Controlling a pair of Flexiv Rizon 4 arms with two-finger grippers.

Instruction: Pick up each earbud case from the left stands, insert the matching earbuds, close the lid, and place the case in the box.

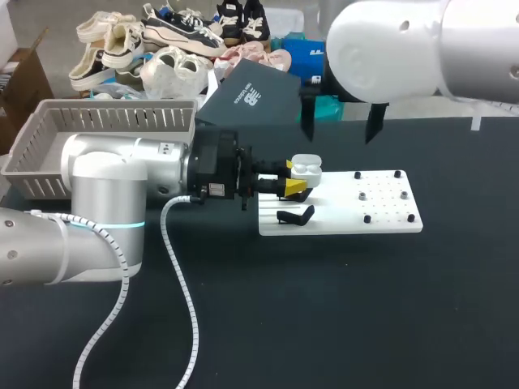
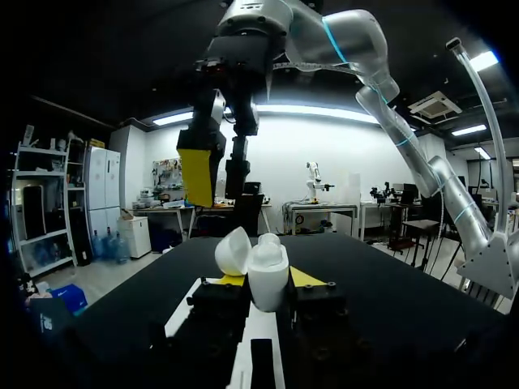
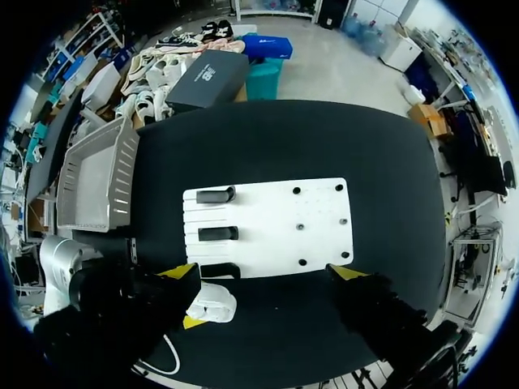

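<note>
Left gripper (image 1: 293, 177) comes in from frame left in the head view and is clamped on the white case (image 1: 306, 168), a yellow tip on each side, lid flipped open. The case sits mid-frame over the left end of the white board (image 1: 349, 207), just above a black stand (image 1: 296, 215); can't tell if it touches the board. In the left wrist view the case (image 2: 268, 277) is upright between the left gripper's (image 2: 268, 279) fingers, the open lid (image 2: 233, 251) leaning off one side, and yellow pads are pressed on both flanks. Earbuds are inside. Right gripper (image 1: 340, 126) hangs at upper centre-right of the head view, higher in frame than the board, fingers spread wide and holding nothing. The right wrist view looks straight down: right gripper (image 3: 262, 273) splayed over the board's edge, three stands (image 3: 219, 233) in a row ahead of it, the case (image 3: 212, 301) just beside one finger. Grey basket (image 1: 122, 117) upper left, well apart from the case.
</note>
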